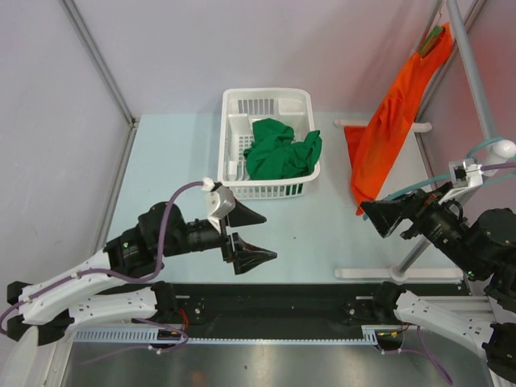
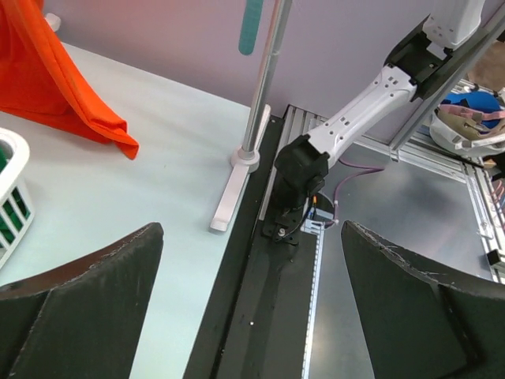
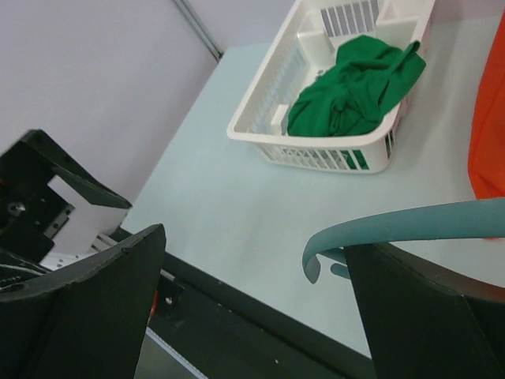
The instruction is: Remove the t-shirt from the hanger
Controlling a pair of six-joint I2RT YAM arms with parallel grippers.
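The orange t-shirt (image 1: 387, 129) hangs at the right from the rack rail, its top on a hanger (image 1: 434, 36) of which only a green tip shows. It also shows in the left wrist view (image 2: 55, 79) and at the right edge of the right wrist view (image 3: 488, 134). A bare teal hanger (image 1: 423, 184) hangs lower, by my right gripper (image 1: 372, 219). That gripper (image 3: 252, 308) is open, and the teal hanger's arm end (image 3: 410, 225) sits between its jaws close to the right finger. My left gripper (image 1: 270, 237) is open and empty (image 2: 252, 300) over the table's near edge.
A white basket (image 1: 234, 145) holding a green garment (image 1: 282, 149) stands at the back middle, also in the right wrist view (image 3: 260, 118). The rack's pole (image 1: 476, 81) and its white foot bars (image 1: 395, 274) stand at the right. Grey walls enclose the table.
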